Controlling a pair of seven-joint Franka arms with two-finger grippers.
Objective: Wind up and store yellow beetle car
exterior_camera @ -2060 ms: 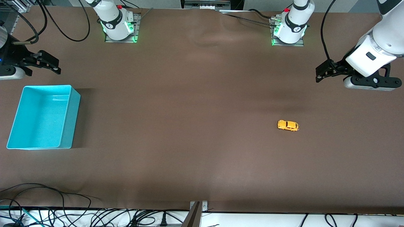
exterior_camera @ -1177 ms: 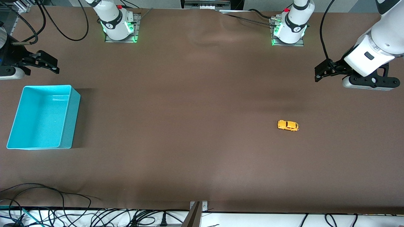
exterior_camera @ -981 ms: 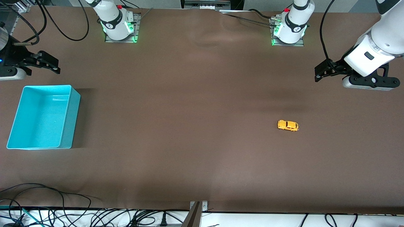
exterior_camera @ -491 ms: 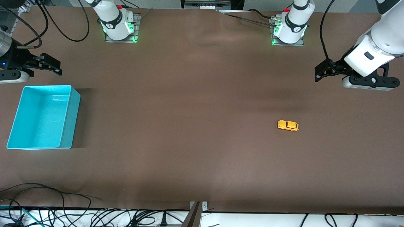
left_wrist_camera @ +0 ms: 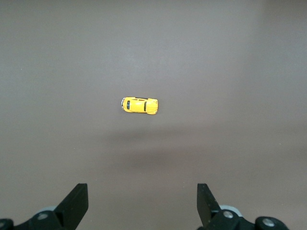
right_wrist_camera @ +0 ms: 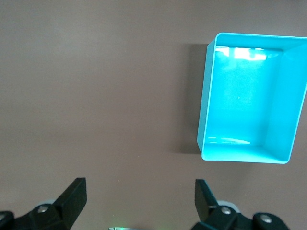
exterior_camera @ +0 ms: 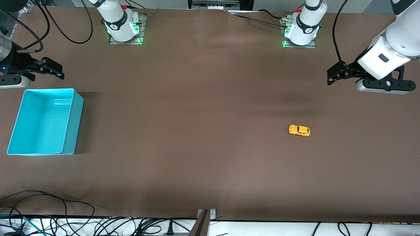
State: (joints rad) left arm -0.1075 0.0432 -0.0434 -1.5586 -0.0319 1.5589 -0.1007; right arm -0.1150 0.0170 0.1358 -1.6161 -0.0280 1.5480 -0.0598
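Note:
The yellow beetle car (exterior_camera: 299, 130) stands alone on the brown table toward the left arm's end; it also shows in the left wrist view (left_wrist_camera: 139, 105). My left gripper (exterior_camera: 332, 78) is open and empty, up in the air over the table near that end, apart from the car; its fingers stand wide in its wrist view (left_wrist_camera: 141, 208). My right gripper (exterior_camera: 55, 69) is open and empty over the table beside the turquoise bin (exterior_camera: 74, 124), its fingers wide in its wrist view (right_wrist_camera: 139, 206). The bin is empty, and it also shows in the right wrist view (right_wrist_camera: 204, 120).
The two arm bases (exterior_camera: 123, 28) (exterior_camera: 300, 31) stand along the table's edge farthest from the front camera. Loose cables (exterior_camera: 65, 219) lie along the nearest edge. A small metal bracket (exterior_camera: 206, 214) sits at the middle of the nearest edge.
My right gripper has shifted slightly over the table next to the bin. My left gripper has held still. The car has not moved.

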